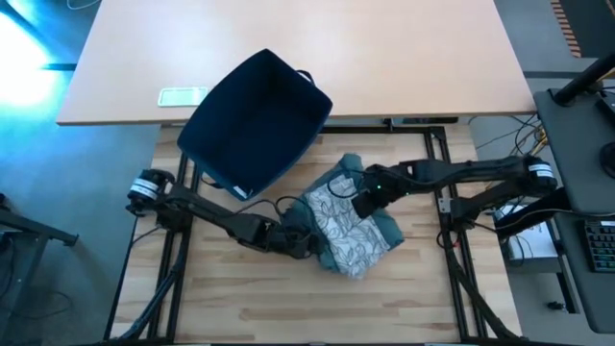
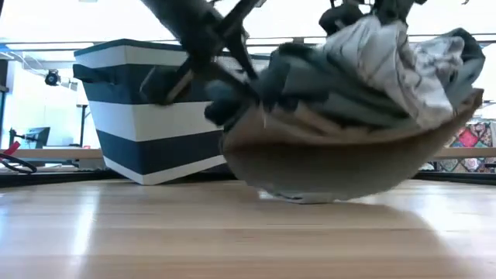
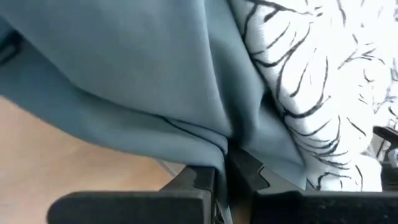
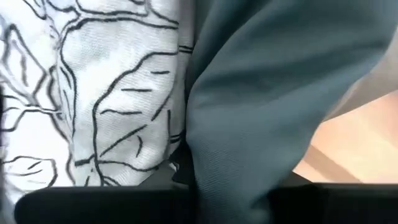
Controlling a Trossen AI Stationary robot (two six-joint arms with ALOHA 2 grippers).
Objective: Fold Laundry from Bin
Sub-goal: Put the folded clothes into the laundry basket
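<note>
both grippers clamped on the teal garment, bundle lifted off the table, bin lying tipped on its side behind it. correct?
Not quite: the bin stands upright on its base, as the low view shows. The rest holds: the left gripper and right gripper are both shut on the teal garment, which hangs above the table.

Matt teal cloth garment [image 1: 380, 229], striped fabric bin [image 2: 147, 116], glossy wood table [image 1: 384, 298].

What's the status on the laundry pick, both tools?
Left tool shut on teal-green garment, at its left edge. Right tool shut on same garment, far side. Bundle lifted off table, sagging. Bin upright, behind; nothing blocking.
</note>
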